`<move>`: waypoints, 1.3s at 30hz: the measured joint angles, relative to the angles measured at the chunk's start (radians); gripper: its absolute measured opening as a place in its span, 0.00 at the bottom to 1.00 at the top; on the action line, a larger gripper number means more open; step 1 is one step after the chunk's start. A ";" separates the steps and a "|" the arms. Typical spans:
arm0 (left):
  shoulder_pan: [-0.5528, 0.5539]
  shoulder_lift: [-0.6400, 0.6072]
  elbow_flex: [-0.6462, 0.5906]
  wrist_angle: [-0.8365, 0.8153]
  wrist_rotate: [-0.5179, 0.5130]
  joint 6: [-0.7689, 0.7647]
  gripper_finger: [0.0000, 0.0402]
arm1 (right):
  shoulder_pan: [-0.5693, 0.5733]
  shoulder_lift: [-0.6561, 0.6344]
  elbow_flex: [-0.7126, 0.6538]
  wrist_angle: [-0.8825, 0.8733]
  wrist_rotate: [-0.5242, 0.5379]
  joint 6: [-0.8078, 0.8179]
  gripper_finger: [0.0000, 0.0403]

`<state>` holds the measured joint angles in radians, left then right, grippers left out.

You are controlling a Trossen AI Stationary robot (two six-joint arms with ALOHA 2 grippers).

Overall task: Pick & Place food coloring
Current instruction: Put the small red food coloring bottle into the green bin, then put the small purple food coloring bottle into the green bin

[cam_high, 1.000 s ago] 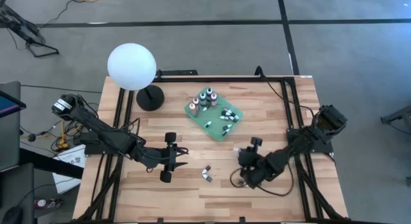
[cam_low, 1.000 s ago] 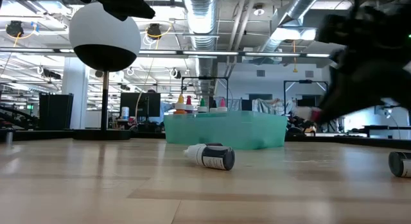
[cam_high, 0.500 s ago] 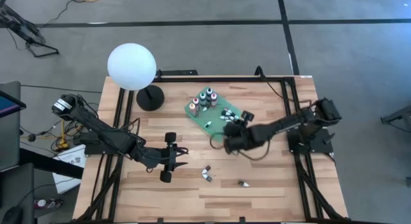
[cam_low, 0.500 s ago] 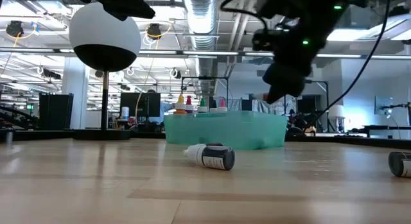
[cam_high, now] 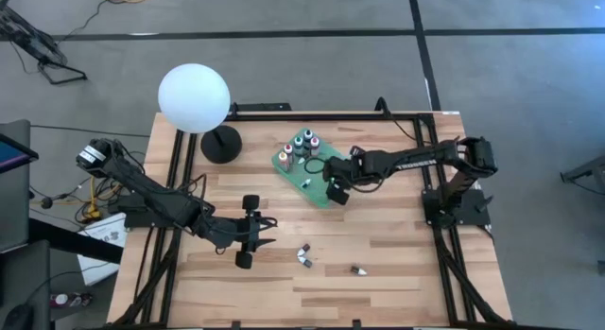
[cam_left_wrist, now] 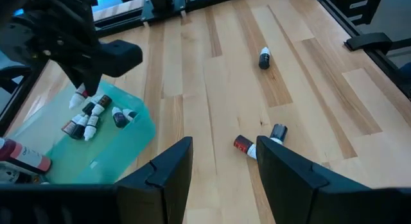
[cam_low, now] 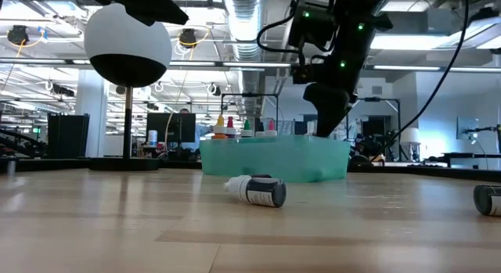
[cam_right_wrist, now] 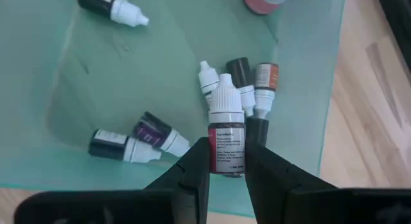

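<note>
My right gripper (cam_right_wrist: 226, 165) hangs over the green tray (cam_high: 284, 164), shut on a small food coloring bottle (cam_right_wrist: 225, 131) with a white cap. Several more small bottles (cam_right_wrist: 135, 144) lie flat on the tray's floor, and taller bottles (cam_high: 301, 146) stand upright in its far corner. Two bottles (cam_high: 304, 254) and one more (cam_high: 359, 269) lie on their sides on the wood. My left gripper (cam_high: 253, 234) waits open above the table's near left part, holding nothing. My right gripper pinches the bottle's labelled body (cam_right_wrist: 226, 142) between its two fingers, one on each side. The fingers slant down from the table's right. The white cap (cam_right_wrist: 225, 99) sticks out past the fingertips. The bottle is lifted clear above the tray's floor.
A white globe lamp (cam_high: 194, 98) on a black base (cam_high: 222, 143) stands at the far left. Black rails (cam_high: 430, 179) run along the table's sides. Bare wood lies between the tray and the loose bottles (cam_left_wrist: 244, 146).
My right gripper has swung from the table's near right part toward the far edge and left, rising and turning, and now hangs over the tray with the small bottle. One bottle stays on the wood where the gripper was.
</note>
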<state>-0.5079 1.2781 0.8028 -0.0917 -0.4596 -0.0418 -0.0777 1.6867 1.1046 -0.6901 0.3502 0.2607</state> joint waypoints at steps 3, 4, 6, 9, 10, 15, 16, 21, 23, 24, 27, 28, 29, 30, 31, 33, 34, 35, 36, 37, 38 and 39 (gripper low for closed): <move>0.000 0.000 0.000 -0.005 -0.011 0.001 0.42 | -0.005 0.000 0.000 0.008 0.001 0.000 0.23; 0.000 0.000 0.000 -0.005 -0.024 0.001 0.42 | -0.003 0.000 0.000 0.012 0.003 0.000 0.26; 0.001 0.000 0.000 -0.009 -0.062 -0.001 0.42 | -0.001 0.000 0.000 0.014 0.014 0.000 0.31; 0.001 0.000 0.000 -0.010 -0.150 0.003 0.42 | 0.012 -0.001 0.000 0.010 0.021 -0.003 0.39; 0.001 0.000 0.000 -0.010 -0.179 0.002 0.42 | 0.018 -0.006 0.000 0.003 0.026 -0.006 0.42; 0.007 0.000 0.000 -0.010 -0.236 0.012 0.42 | 0.097 -0.069 0.000 -0.048 0.142 0.000 0.50; 0.009 0.000 0.000 -0.009 -0.236 0.022 0.42 | 0.123 -0.092 0.000 -0.051 0.168 0.004 0.50; 0.009 0.000 0.000 -0.015 -0.238 0.058 0.42 | 0.284 -0.232 0.000 -0.136 0.241 0.110 0.50; 0.009 0.000 0.000 -0.015 -0.238 0.059 0.42 | 0.368 -0.286 0.000 -0.177 0.253 0.183 0.49; 0.009 0.000 0.000 -0.015 -0.239 0.059 0.42 | 0.411 -0.308 0.001 -0.193 0.255 0.222 0.48; 0.009 0.000 0.000 -0.015 -0.239 0.053 0.42 | 0.550 -0.354 0.001 -0.228 0.258 0.332 0.46; 0.009 0.000 0.000 -0.015 -0.239 0.053 0.42 | 0.599 -0.361 0.001 -0.230 0.264 0.359 0.45; 0.009 0.000 0.000 -0.015 -0.239 0.055 0.42 | 0.647 -0.366 0.001 -0.233 0.273 0.381 0.45; 0.009 0.000 0.000 -0.013 -0.239 0.063 0.42 | 0.693 -0.367 0.001 -0.236 0.285 0.399 0.44; 0.009 0.000 0.000 -0.009 -0.239 0.076 0.42 | 0.740 -0.363 0.001 -0.235 0.297 0.416 0.44; 0.009 0.000 0.000 0.003 -0.253 0.092 0.42 | 0.826 -0.352 0.000 -0.234 0.322 0.449 0.43; 0.009 0.000 0.000 0.011 -0.265 0.094 0.42 | 0.868 -0.342 0.000 -0.233 0.334 0.471 0.42; 0.009 0.000 0.000 0.017 -0.275 0.094 0.42 | 0.901 -0.331 0.000 -0.232 0.345 0.496 0.42; 0.010 0.000 0.000 0.022 -0.277 0.090 0.42 | 0.934 -0.317 0.000 -0.233 0.358 0.526 0.41; 0.010 0.000 0.000 0.027 -0.272 0.088 0.42 | 0.966 -0.302 0.000 -0.233 0.364 0.554 0.41; 0.012 0.000 0.000 0.035 -0.253 0.089 0.42 | 0.993 -0.287 0.000 -0.233 0.372 0.584 0.40; 0.016 0.000 0.000 0.041 -0.222 0.091 0.42 | 1.017 -0.271 0.000 -0.233 0.379 0.611 0.40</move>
<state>-0.4923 1.2781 0.8028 -0.0507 -0.6820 0.0492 0.9390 1.4155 1.1042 -0.9230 0.7297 0.8720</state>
